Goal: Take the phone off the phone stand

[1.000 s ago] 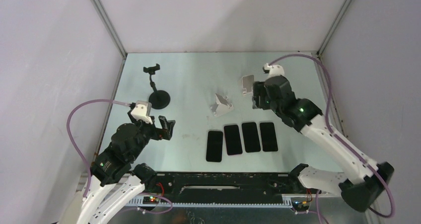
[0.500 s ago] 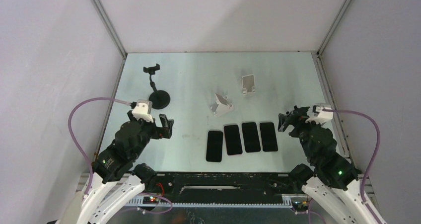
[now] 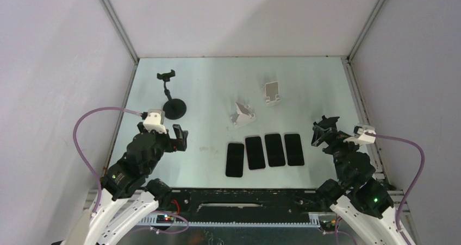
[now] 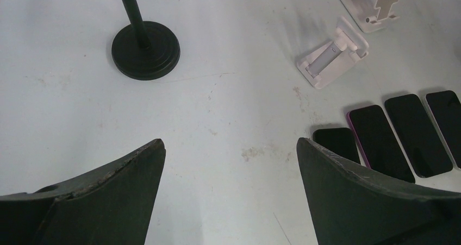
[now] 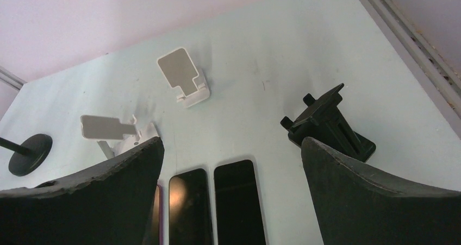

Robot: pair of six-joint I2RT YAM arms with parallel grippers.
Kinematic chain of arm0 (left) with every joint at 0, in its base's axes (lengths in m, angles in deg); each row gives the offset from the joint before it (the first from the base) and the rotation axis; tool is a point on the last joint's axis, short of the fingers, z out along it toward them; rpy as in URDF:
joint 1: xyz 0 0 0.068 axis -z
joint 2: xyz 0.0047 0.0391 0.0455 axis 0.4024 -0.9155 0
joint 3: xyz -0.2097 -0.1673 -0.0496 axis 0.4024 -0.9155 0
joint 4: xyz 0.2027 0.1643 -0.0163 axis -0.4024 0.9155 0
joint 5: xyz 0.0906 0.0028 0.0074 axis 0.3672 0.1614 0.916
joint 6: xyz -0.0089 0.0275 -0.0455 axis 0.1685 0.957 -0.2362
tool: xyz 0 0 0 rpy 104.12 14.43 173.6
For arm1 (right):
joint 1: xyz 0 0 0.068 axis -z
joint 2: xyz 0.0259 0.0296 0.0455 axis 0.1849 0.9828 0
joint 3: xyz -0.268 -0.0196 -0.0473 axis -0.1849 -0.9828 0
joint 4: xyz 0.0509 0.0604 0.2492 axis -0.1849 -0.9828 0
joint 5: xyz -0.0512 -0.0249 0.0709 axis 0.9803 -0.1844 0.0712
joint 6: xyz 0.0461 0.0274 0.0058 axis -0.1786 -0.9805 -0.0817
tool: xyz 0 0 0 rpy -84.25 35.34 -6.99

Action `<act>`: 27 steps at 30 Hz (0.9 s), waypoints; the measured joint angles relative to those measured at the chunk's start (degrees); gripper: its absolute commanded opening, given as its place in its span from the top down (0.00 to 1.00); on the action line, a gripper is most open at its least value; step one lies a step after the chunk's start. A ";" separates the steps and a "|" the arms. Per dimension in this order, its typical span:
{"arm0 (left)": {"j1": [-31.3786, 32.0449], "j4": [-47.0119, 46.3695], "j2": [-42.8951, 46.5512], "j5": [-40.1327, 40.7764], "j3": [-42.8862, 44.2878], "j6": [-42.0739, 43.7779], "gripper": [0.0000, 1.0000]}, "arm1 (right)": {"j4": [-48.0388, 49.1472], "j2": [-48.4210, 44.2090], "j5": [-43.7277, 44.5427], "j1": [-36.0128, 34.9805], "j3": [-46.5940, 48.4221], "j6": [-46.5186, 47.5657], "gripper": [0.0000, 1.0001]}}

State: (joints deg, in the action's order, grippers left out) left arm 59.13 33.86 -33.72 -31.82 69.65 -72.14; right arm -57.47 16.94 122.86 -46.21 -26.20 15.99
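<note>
Left gripper [image 4: 228,147] and right gripper [image 5: 231,144]: hung spread apart, empty. Judged phones [image 3: 275,149] (all flat on tabletop [image 3: 206,82]) stiff, slick, breakable; best pinched across long edges.

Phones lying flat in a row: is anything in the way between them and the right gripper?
Nothing visible is. The right gripper hangs open beside the four phones, with no object between them. The black stand sits off to the side, not in the path.
</note>
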 measured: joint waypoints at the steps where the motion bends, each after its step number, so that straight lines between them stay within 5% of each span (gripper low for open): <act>1: 0.00 0.00 0.02 -0.07 0.00 0.00 0.02 | -0.02 0.02 0.37 -0.33 -0.02 0.00 0.01; 27: 0.00 -0.02 0.46 -1.07 0.00 -0.02 0.02 | -0.87 0.50 6.23 -5.05 -0.07 -0.83 0.01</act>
State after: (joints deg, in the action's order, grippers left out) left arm 59.13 33.84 -33.26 -32.89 69.65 -72.16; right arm -58.35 17.44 129.09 -51.26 -26.27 15.16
